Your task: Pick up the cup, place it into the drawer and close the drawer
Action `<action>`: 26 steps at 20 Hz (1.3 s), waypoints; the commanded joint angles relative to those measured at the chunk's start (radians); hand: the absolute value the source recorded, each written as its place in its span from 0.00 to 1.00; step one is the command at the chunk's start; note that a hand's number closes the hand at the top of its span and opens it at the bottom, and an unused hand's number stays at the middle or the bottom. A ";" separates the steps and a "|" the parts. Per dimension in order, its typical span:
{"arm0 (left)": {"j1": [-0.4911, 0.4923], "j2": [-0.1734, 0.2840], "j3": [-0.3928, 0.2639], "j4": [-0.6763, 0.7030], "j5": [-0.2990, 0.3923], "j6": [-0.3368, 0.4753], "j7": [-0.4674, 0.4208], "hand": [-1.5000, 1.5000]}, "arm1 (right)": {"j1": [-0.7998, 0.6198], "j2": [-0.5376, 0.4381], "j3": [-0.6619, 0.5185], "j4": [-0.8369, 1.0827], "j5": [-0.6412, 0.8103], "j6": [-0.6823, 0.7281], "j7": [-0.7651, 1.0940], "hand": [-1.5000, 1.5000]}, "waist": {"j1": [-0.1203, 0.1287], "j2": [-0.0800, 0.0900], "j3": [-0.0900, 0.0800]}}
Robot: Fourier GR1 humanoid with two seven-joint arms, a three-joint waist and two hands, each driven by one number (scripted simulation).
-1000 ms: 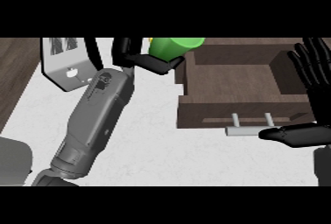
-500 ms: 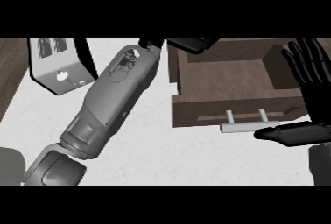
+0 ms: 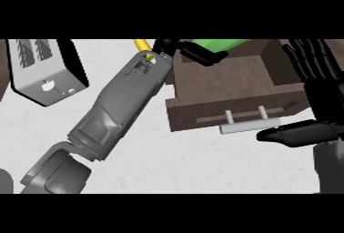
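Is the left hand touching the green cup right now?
Touching. In the head view, the left hand has black fingers curled round the green cup at the top edge, above the open drawer, with no gap between them.

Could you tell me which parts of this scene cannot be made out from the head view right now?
- Bright green cup: its upper part is cut off at the view's top edge, and the black left hand curled round it hides its near side.
- Open brown wooden drawer: its far end is cut off at the view's top edge.
- Black right hand: the view's right edge crops it.
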 commanded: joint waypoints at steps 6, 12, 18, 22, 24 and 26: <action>0.028 0.000 -0.129 0.033 0.050 -0.044 0.000 0.00 | -0.058 -0.012 -0.001 0.022 -0.028 0.029 -0.003 0.00 | -0.061 0.017 0.000; 0.086 0.000 -0.082 -0.021 0.177 -0.037 -0.098 0.00 | -0.075 0.028 0.086 0.017 -0.142 0.139 0.017 0.00 | -0.080 0.024 -0.002; 0.080 0.000 -0.038 -0.086 0.301 -0.067 -0.198 0.00 | -0.066 -0.012 0.194 0.011 -0.250 0.319 0.077 1.00 | -0.066 0.012 -0.003; 0.069 0.000 -0.026 -0.082 0.344 -0.011 -0.235 0.00 | -0.045 -0.127 0.283 0.019 -0.163 0.434 0.143 1.00 | -0.028 0.001 -0.003; 0.066 0.000 -0.011 -0.056 0.348 -0.004 -0.260 0.00 | -0.025 -0.180 0.290 -0.015 -0.121 0.457 0.166 1.00 | -0.007 -0.003 -0.003; 0.096 0.000 -0.032 -0.055 0.358 0.000 -0.286 0.00 | 0.013 -0.196 0.292 -0.005 -0.046 0.435 0.172 0.00 | 0.024 -0.010 -0.002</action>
